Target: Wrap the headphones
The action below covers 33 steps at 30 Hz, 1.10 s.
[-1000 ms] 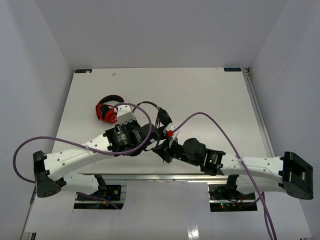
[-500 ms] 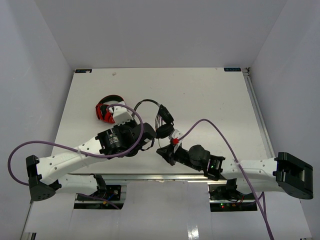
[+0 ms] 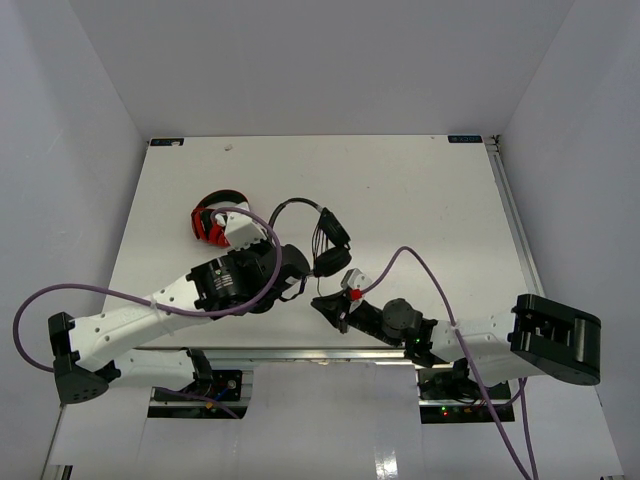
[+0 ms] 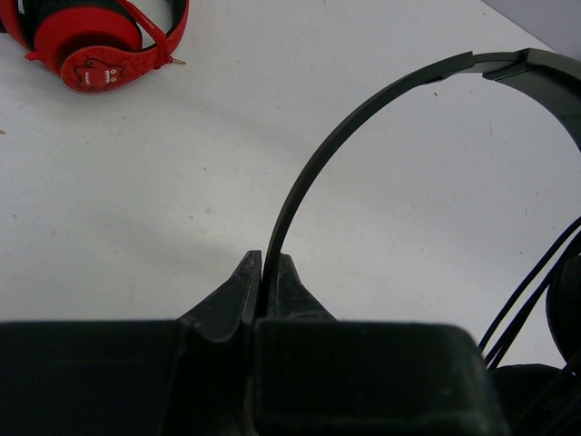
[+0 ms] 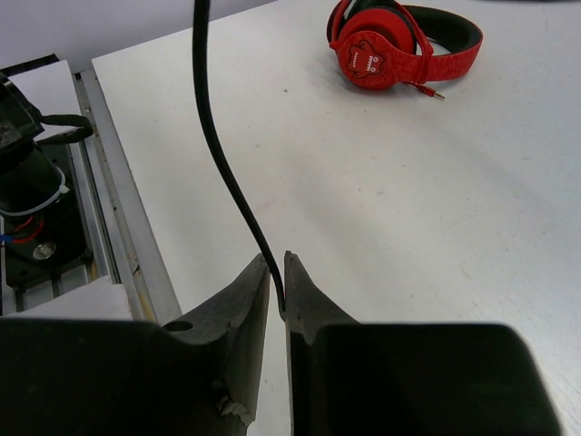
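The black headphones (image 3: pixel 327 238) are held up above the table's middle, with the thin headband (image 3: pixel 290 205) arching to the left and the cable bunched by the earcups. My left gripper (image 3: pixel 292 262) is shut on the headband; in the left wrist view the band (image 4: pixel 363 118) rises out of the closed jaws (image 4: pixel 270 272) and cable strands (image 4: pixel 536 286) hang at the right. My right gripper (image 3: pixel 323 303) is just in front of the earcups. In the right wrist view it (image 5: pixel 277 272) is shut on the thin black cable (image 5: pixel 213 145), which runs up out of frame.
Red-and-black headphones (image 3: pixel 215 220) lie left of the black pair; they also show in the left wrist view (image 4: pixel 91 45) and the right wrist view (image 5: pixel 399 41). The table's near metal rail (image 5: pixel 100 209) runs close beside the right gripper. Purple arm cables (image 3: pixel 430 265) loop above the table.
The right arm has folded lower, still holding the cable. The left arm shifted slightly, and the headphones moved a little away from the near edge.
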Available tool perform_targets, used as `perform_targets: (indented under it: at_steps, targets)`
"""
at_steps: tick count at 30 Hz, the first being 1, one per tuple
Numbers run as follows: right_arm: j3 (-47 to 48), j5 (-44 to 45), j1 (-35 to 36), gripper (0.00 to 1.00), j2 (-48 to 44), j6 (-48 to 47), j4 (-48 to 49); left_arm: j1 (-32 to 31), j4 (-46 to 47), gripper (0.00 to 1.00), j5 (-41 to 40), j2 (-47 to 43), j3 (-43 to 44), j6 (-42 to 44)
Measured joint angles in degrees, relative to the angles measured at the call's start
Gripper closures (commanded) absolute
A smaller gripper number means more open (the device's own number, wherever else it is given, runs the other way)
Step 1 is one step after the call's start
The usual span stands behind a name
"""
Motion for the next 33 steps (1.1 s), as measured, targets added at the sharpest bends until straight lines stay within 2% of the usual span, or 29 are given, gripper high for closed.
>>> perform_targets:
  at_steps: [9, 13, 15, 18, 21, 33]
  targets:
    - [-1.3, 1.3, 0.0, 0.83, 6.6, -2.0, 9.3, 0.0, 0.1, 1.0, 0.4, -2.3, 0.0, 0.5]
    - [-1.3, 1.6, 0.0, 0.88, 9.2, -4.0, 10.4, 0.0, 0.1, 1.0, 0.8, -2.9, 0.0, 0.7]
    - [-1.3, 1.6, -0.1, 0.87, 10.5, -4.9, 10.7, 0.0, 0.1, 1.0, 1.0, -3.0, 0.0, 0.8]
    - [-1.4, 1.1, -0.6, 0.77, 12.5, -5.9, 11.3, 0.0, 0.1, 1.0, 1.2, -3.4, 0.0, 1.0]
    - [-2.1, 0.3, -1.1, 0.73, 14.5, -6.5, 11.6, 0.0, 0.3, 1.0, 1.4, -3.9, 0.0, 1.1]
    - [-2.3, -4.9, -5.7, 0.72, 23.1, -7.2, 11.9, 0.0, 1.3, 1.0, 1.7, -5.0, -0.2, 1.2]
